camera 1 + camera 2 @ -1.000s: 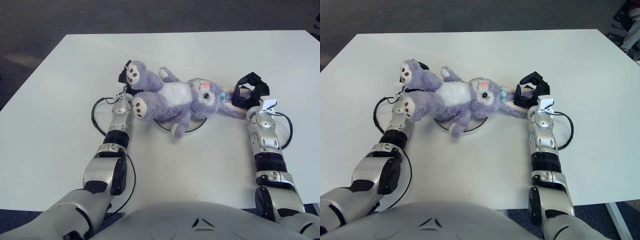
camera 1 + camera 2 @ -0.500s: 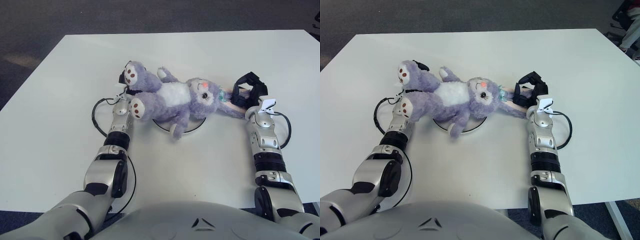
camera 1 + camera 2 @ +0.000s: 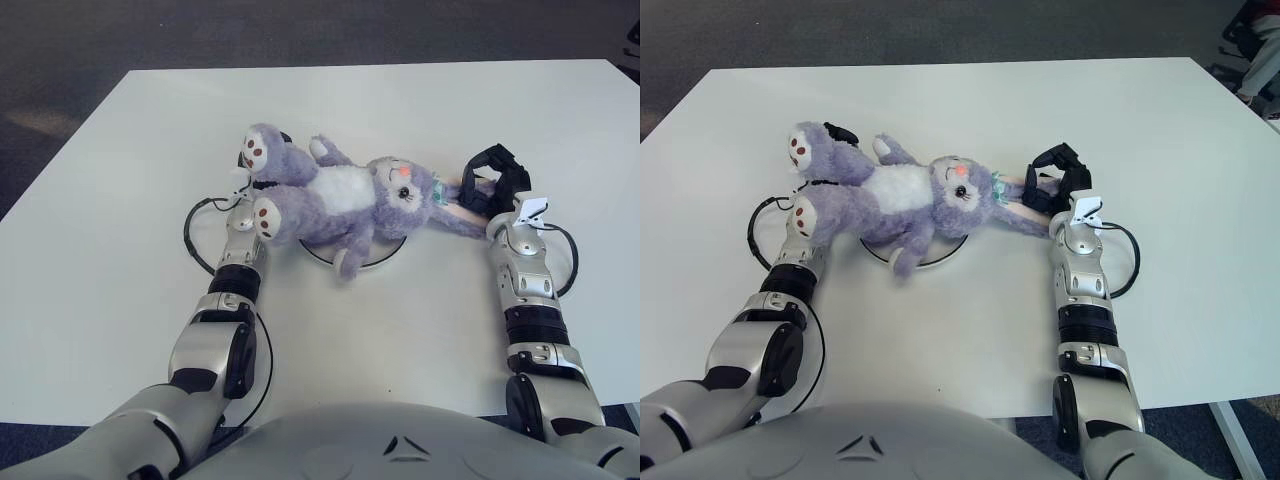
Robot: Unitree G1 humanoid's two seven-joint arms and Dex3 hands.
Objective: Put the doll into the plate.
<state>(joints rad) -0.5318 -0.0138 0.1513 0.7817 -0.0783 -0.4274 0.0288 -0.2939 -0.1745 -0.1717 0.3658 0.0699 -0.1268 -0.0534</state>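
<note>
A purple plush bunny doll [image 3: 340,195] lies stretched across the white table, its belly and one arm over a round white plate [image 3: 386,257] that is mostly hidden beneath it. My left hand [image 3: 250,168] is at the doll's feet on the left, black fingers curled around the legs between the two paw soles. At the right, my right hand [image 3: 490,188] has its fingers closed over the doll's long pink-lined ears [image 3: 1015,205]. Whether the doll's weight is on the plate cannot be told.
A black cable loops on the table beside each wrist [image 3: 195,235] [image 3: 568,262]. The white table [image 3: 130,150] stretches wide on all sides, with dark carpet past its far edge. In the right eye view, a chair base [image 3: 1252,40] shows at the far right corner.
My right hand and the doll have shifted a little to the left. The doll's feet have shifted slightly left, and about as much of the plate's right rim shows as before.
</note>
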